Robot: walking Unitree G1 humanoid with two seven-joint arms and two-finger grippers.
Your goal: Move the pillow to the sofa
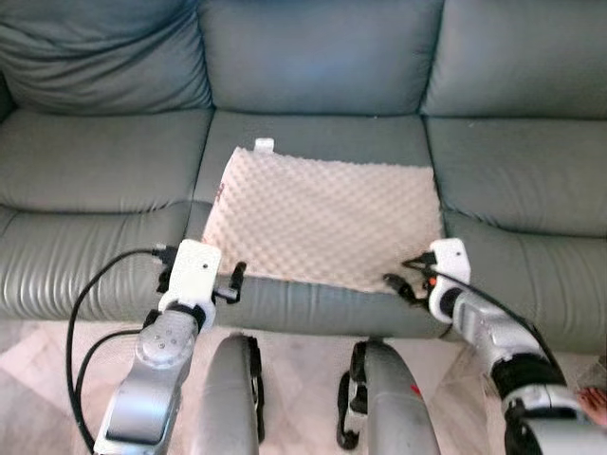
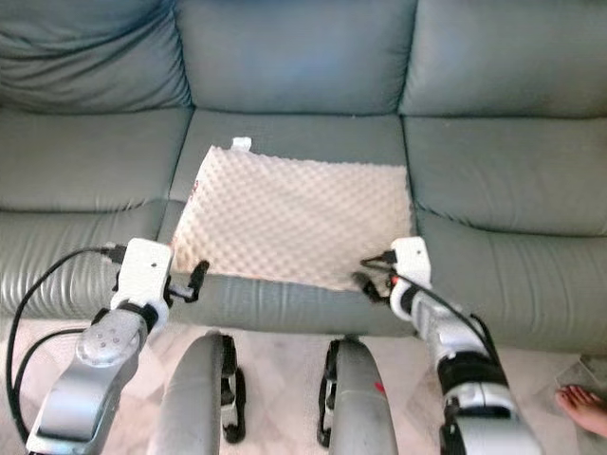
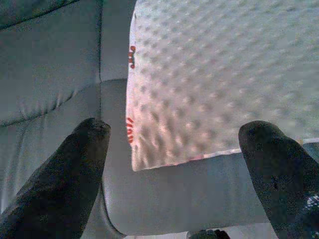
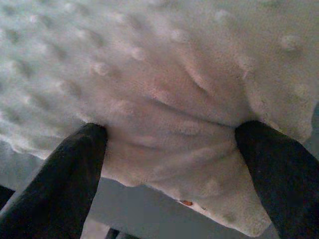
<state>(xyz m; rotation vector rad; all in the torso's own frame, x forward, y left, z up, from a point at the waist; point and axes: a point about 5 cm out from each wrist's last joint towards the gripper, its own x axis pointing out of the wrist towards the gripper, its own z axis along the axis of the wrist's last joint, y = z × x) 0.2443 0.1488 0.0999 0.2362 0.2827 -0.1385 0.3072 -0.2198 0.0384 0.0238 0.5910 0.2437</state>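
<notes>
A cream dotted pillow [image 1: 327,218] lies flat on the middle seat of the grey-green leather sofa [image 1: 104,180], its front edge along the seat's front. My left gripper [image 1: 232,284] is open just in front of the pillow's near left corner [image 3: 149,149] and does not touch it. My right gripper [image 1: 406,272] is at the near right corner. In the right wrist view its two black fingers [image 4: 75,169] stand wide apart on either side of that corner, and the fabric [image 4: 169,124] between them is creased.
The sofa's back cushions [image 1: 322,57] rise behind the pillow, with side seats to the left and right. My own legs [image 1: 232,398] stand on pale tiled floor [image 1: 303,379] close to the sofa front. A person's foot [image 2: 580,403] is at the lower right.
</notes>
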